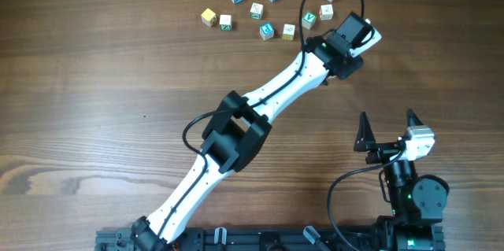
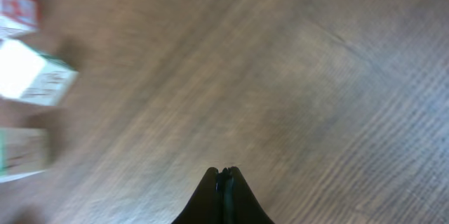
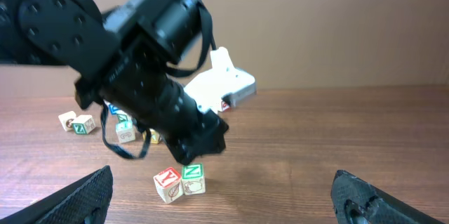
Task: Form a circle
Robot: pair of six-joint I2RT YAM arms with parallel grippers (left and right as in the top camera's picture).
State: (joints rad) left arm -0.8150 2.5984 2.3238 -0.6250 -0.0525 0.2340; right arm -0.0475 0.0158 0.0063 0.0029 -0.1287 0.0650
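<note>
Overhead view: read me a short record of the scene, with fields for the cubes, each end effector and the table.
cubes: about a dozen, scattered loosely on the far side of the table, no ring formed
left end effector: shut, empty, beside the cubes
right end effector: open, empty, near its base, far from the cubes
table: brown wood grain

We see a brown wood-grain table (image 1: 94,109). About a dozen small pale letter cubes (image 1: 256,10) lie scattered on it at the overhead frame's upper middle, mostly apart and none stacked.
</note>
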